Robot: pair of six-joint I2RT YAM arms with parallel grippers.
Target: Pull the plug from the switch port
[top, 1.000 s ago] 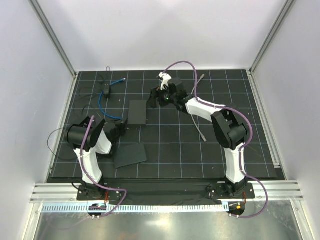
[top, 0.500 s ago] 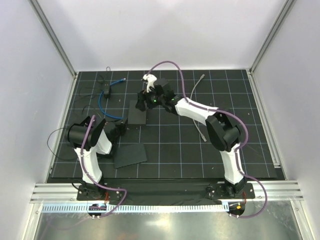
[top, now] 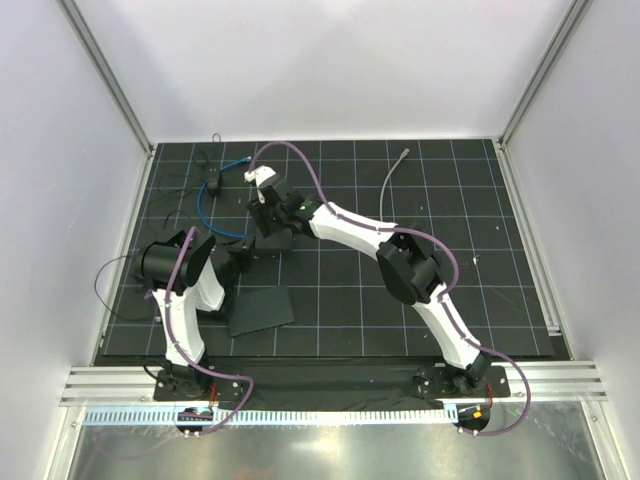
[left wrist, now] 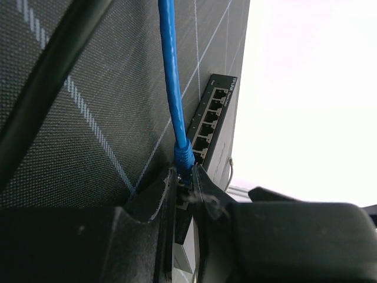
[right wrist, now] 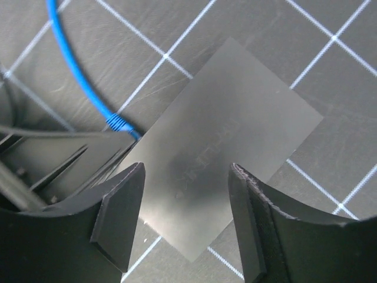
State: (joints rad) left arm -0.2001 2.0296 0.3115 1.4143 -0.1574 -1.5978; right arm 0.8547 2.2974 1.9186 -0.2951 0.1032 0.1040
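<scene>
In my left wrist view the plug (left wrist: 186,175) sits low in the middle of the frame, right between the left jaws. They are drawn in close on either side of it and pinch it just below the end of the cable (left wrist: 171,76). That blue cable runs straight up from there to the top edge. The plug lies at the near end of the switch (left wrist: 217,109), whose row of ports (left wrist: 207,122) climbs toward the upper right. The port the plug meets is hidden behind the jaws, so I cannot tell how deep it sits.

In my right wrist view the right jaws stand spread above the flat top of the switch, one at lower left and one at lower right, touching nothing. The cable comes in from the upper left and ends at the switch's left edge.

From above, both arms meet at the switch, left of centre on the surface (top: 400,300).
</scene>
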